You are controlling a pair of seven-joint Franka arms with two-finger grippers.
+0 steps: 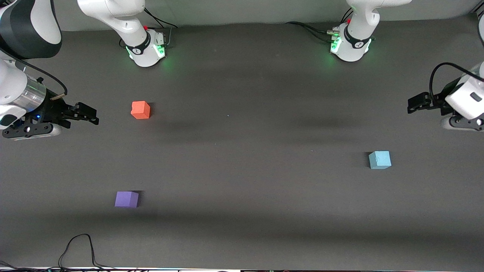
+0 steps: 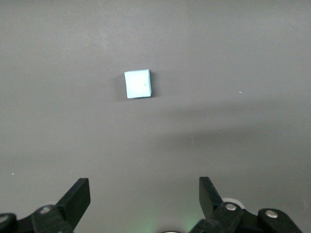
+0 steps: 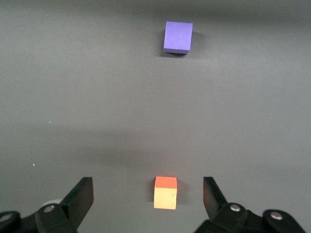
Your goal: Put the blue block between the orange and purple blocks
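Purple block [image 1: 126, 199] nearest front camera, toward right arm's end of worktop [image 1: 242, 181]. Blue block [image 1: 379, 159] farther, toward left arm's end, well apart from both others, untouched. Orange block [image 1: 140, 110] farthest, in line with purple; gap between them bare.

Blue block looks light, stiff, matte, likely foam: easy grip, little slip. Take across two flat opposite faces, avoiding nicked edge.

Left gripper [image 2: 145, 194] over worktop near blue block, fingers wide, empty. Right gripper [image 3: 148, 194] over worktop beside orange block, fingers wide, empty, waiting.
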